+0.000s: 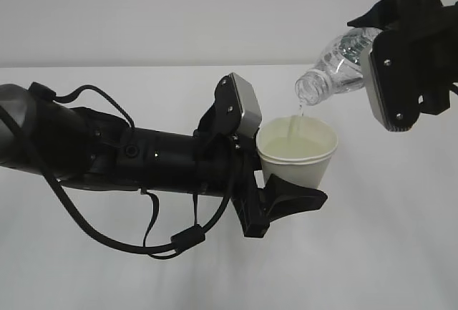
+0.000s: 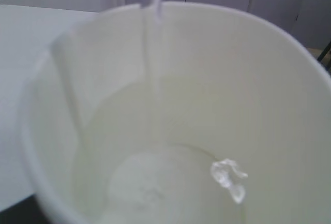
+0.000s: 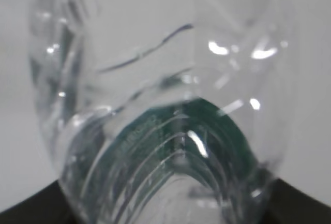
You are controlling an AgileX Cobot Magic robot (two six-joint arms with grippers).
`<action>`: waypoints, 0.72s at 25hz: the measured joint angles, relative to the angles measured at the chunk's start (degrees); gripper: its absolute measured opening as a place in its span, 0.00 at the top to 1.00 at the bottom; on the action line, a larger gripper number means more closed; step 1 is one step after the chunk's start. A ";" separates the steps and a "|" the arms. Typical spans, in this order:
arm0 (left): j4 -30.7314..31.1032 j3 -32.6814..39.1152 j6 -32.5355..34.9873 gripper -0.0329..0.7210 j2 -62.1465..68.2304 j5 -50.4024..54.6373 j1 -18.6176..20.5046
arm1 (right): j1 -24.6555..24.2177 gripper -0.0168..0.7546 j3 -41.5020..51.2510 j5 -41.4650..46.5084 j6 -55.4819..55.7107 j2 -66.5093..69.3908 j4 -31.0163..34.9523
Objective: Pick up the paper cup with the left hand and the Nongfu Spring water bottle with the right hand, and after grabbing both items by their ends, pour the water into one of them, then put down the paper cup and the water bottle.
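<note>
Two arms meet over a white table point(image 1: 372, 253) in the exterior view. The left hand point(image 1: 286, 181) comes in from 9 o'clock, a long black arm with loose cables and a grey square plate near its end. Its pincer grips the paper cup point(image 1: 300, 160) low on the wall, and the cup stands nearly upright, a little right of the centre, lifted off the table. The right hand point(image 1: 390, 74) hangs at 2 o'clock and holds the Nongfu Spring water bottle point(image 1: 336, 66) by its rear part; the bottle is tilted with the open neck down toward 8 o'clock, just above the far rim of the cup. A thin stream of the water point(image 1: 299, 113) falls from the neck into the cup, and the cup already holds a pale pool.

One thing fills the left wrist view: the inside of the paper cup point(image 2: 269, 94), cream-white. The stream of water point(image 2: 152, 43) enters at 12 o'clock and runs down the inner wall to the pool at 6 o'clock, where a bright glint lies on the surface. Only a dark bit of a finger is visible here, at the lower left corner.

Most of the right wrist view is the clear ribbed bottle point(image 3: 155, 79), very close and blurred, with its green label at 6 o'clock. Dark shapes at both lower corners touch the bottle.
</note>
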 joint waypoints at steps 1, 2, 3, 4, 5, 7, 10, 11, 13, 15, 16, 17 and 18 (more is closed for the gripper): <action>0.00 0.00 0.00 0.34 0.00 0.00 0.00 | 0.00 0.42 0.00 0.00 0.00 0.00 0.00; 0.00 0.00 0.00 0.34 0.00 0.00 0.00 | 0.00 0.42 0.00 0.00 0.00 0.00 0.00; 0.00 0.00 0.00 0.34 0.00 0.00 0.00 | 0.00 0.42 0.00 0.00 0.00 0.00 0.00; 0.00 0.00 0.00 0.34 0.00 0.00 0.00 | 0.00 0.42 0.00 0.10 0.00 0.00 0.00; 0.00 0.00 0.00 0.34 0.00 0.00 0.00 | 0.00 0.42 0.00 0.10 0.00 0.00 0.00; 0.00 0.00 0.00 0.34 0.00 0.00 0.00 | 0.00 0.42 0.00 0.10 0.00 0.00 0.00; 0.00 0.00 0.00 0.34 0.00 0.12 0.00 | 0.00 0.42 0.00 0.10 0.00 0.00 0.03; 0.00 0.00 0.00 0.34 0.00 0.12 0.00 | 0.00 0.42 0.00 0.10 0.00 0.00 0.03; 0.00 0.00 0.00 0.34 0.00 0.15 0.00 | 0.00 0.42 0.00 0.10 0.00 0.00 0.03; 0.00 0.00 0.00 0.34 0.00 0.24 0.00 | 0.00 0.42 0.00 0.10 -0.13 0.00 0.03; 0.00 0.00 0.00 0.34 0.00 0.24 0.00 | 0.00 0.42 0.00 0.10 -0.13 0.00 0.03; 0.00 0.00 0.00 0.34 0.00 0.24 0.00 | 0.00 0.42 0.00 0.10 -0.13 0.00 0.03; 0.00 0.00 0.00 0.34 0.00 0.24 0.00 | 0.00 0.42 0.00 0.10 -0.13 0.00 0.03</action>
